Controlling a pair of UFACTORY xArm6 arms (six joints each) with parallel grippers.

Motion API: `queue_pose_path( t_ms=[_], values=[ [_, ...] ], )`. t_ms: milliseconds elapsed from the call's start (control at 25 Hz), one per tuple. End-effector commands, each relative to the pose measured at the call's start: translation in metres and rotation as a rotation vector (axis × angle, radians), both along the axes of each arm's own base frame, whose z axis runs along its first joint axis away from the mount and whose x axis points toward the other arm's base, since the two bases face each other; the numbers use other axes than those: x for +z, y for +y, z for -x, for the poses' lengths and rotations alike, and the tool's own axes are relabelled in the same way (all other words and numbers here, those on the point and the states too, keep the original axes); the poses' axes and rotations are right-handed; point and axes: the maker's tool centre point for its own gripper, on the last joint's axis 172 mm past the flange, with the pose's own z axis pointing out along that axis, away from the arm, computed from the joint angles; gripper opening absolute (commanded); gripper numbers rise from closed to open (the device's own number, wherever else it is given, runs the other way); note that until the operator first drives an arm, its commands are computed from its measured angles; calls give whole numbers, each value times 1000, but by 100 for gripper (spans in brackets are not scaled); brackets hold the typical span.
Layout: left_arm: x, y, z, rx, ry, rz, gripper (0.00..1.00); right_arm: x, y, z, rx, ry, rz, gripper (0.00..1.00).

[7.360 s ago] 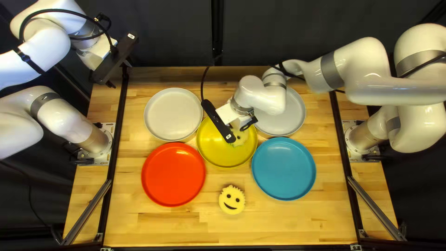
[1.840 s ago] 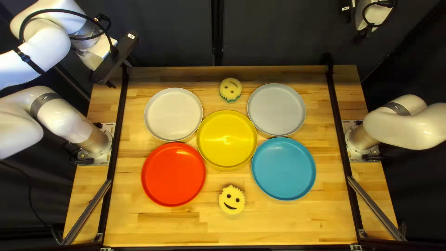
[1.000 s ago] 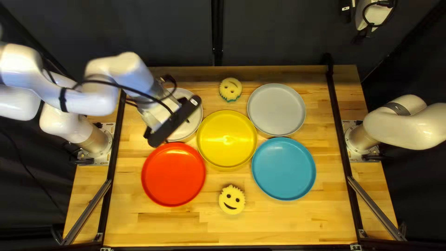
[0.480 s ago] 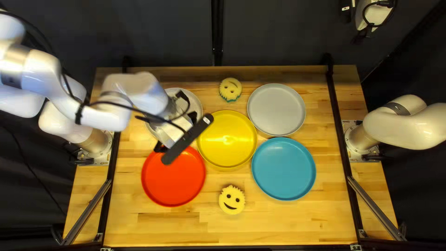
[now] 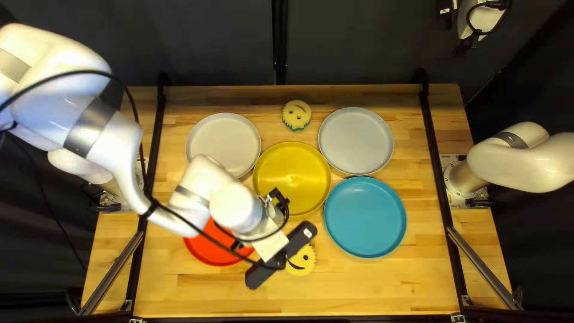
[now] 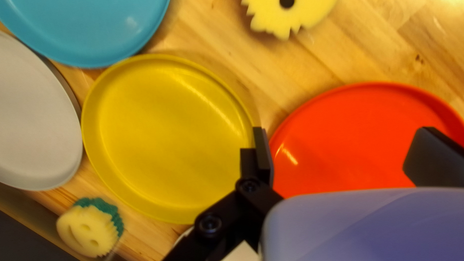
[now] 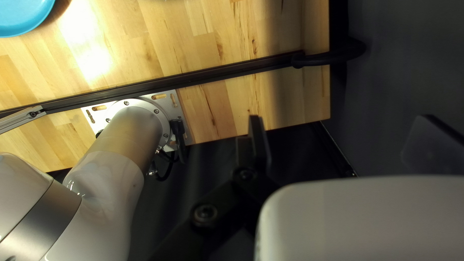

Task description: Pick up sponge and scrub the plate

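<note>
My left pincer [image 6: 344,137], empty and spread wide, should be centred over the smiling yellow sponge [image 5: 304,264] on the tabletop's [image 5: 382,287] near side, right of the red plate [image 6: 357,113], then lowered straight down to straddle it evenly before squeezing just enough to lift.

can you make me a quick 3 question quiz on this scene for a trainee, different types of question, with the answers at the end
1. Multiple choice: in the top left view, which plate sits in the middle, with the others around it?
a) red plate
b) yellow plate
c) blue plate

2. True or false: the left gripper and the right gripper are both open.

3. Fill in the blank: the sponge near the far edge of the table is yellow with a ____ layer.

Key: 1. b; 2. true; 3. green
</note>
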Motion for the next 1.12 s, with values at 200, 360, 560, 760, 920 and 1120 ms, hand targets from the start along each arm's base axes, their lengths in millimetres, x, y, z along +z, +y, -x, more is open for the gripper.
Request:
queue_pose_path(
  t_ms=[200,360,560,760,920,1120],
  values=[
    [-30,-26,-20,-1,-18,24,100,0,0,0,0,0,0,100],
    [-44,-59,-31,-22,-30,3,100,0,0,0,0,0,0,100],
    [-63,-87,-45,-42,-64,-34,100,0,0,0,0,0,0,100],
    [-81,-96,-51,-47,-85,-89,100,0,0,0,0,0,0,100],
    [-98,-86,-47,-42,-86,-100,100,0,0,0,0,0,0,100],
    [-108,-71,-36,-33,-83,-95,100,0,0,0,0,0,0,100]
  ],
)
